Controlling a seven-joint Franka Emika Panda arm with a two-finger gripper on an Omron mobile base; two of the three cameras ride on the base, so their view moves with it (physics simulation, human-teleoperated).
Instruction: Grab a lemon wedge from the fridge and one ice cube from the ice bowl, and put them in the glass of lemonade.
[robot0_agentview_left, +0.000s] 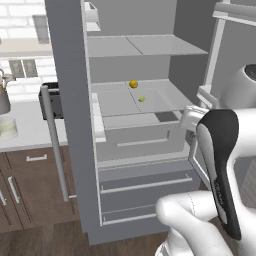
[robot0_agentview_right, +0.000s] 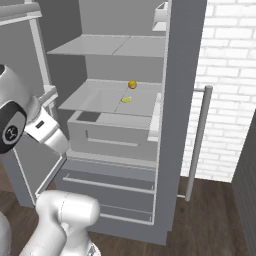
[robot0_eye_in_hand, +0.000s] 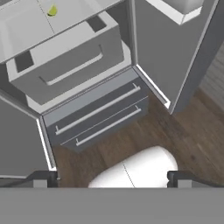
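Fridge (robot0_agentview_left: 70, 100) open, both doors swung wide. Lemon wedge (robot0_agentview_left: 142, 99) lying on the middle shelf (robot0_agentview_left: 115, 102), small and yellow-green, well apart from the shelf's front lip; also seen in the right base view (robot0_agentview_right: 126, 99) and near the top edge of the hand view (robot0_eye_in_hand: 52, 10). Just behind it, a round orange-yellow fruit (robot0_agentview_left: 133, 84), possibly a whole citrus, too small to tell. Below the shelf, a pulled-forward crisper drawer (robot0_agentview_left: 140, 135) and 2 lower drawers (robot0_agentview_left: 145, 192).

Gripper (robot0_eye_in_hand: 111, 178) open wide, holding nothing, its 2 fingertips (robot0_eye_in_hand: 43, 178) spread at the bottom of the hand view, aimed down at the floor (robot0_eye_in_hand: 183, 127) and lower drawers, still outside the fridge and well short of the wedge.

Risks from here, as a judgement:
- Wedge tiny and flat on the shelf: wide jaws likely to nudge it away or skid it toward the back rather than pinch it.
- Round fruit close behind: easy to clip and set rolling, or to grab by mistake.
- Shelf above (robot0_agentview_left: 145, 46) hanging low over the reach: wrist or forearm could strike it on a steep approach.
- Projecting drawer front in the path of a low entry.

Open room: clear shelf area left and front of the wedge; right door (robot0_agentview_right: 185, 75) edge and left door (robot0_agentview_left: 65, 75) framing the entry; best access straight in between them.
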